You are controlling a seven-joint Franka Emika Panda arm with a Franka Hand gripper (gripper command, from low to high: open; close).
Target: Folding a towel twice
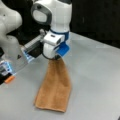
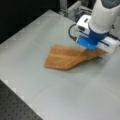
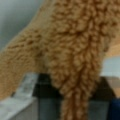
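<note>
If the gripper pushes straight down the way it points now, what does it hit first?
Probably the towel itself: the gripper points down holding one end lifted, and cloth lies below on the table. Depth is uncertain.

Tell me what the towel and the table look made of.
Towel: looks like orange-brown terry cloth, matte; fuzzy loops fill the wrist view. One end hangs pinched in the gripper. Table: smooth grey surface with a dull sheen, possibly metal or laminate.

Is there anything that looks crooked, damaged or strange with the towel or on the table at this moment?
Nothing looks damaged or spilled. The towel is only uneven: the gripper pinches one end and holds it up, so the cloth hangs slanted while its far end lies on the table. The wrist view shows the pile bunched at the fingers.
</note>
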